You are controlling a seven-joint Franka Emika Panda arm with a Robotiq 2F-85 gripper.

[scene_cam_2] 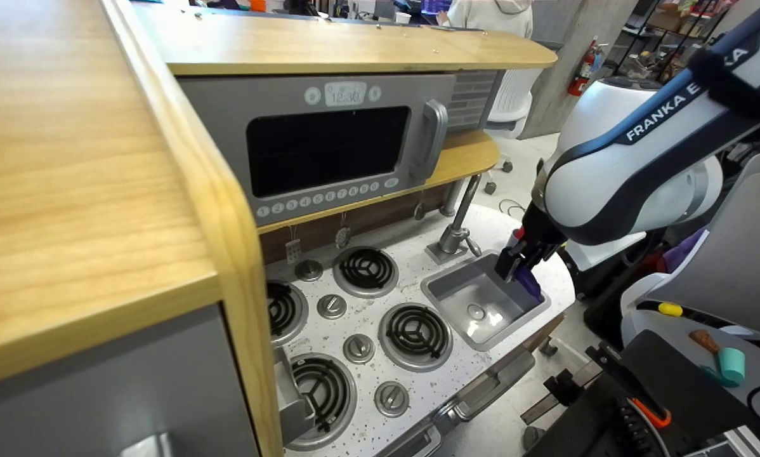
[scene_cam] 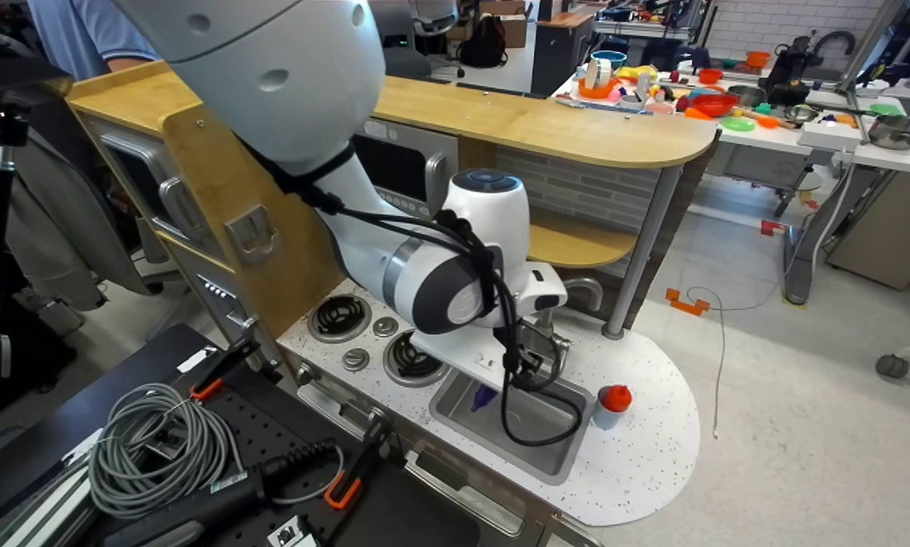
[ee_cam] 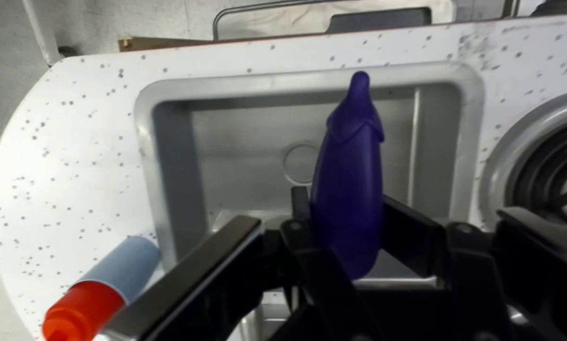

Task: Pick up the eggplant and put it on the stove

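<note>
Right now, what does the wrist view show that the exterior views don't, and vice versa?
Only the wrist view: clear sight of the gripper, fingers on opposite sides of the eggplant.
Only the exterior views: the microwave and control knobs, in both.
Shared: the eggplant, the sink and at least part of the stove.

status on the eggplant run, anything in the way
Jaws closed on the eggplant. Held over the sink, not yet on the stove. Faucet beside the sink, possible snag on a low swing.
</note>
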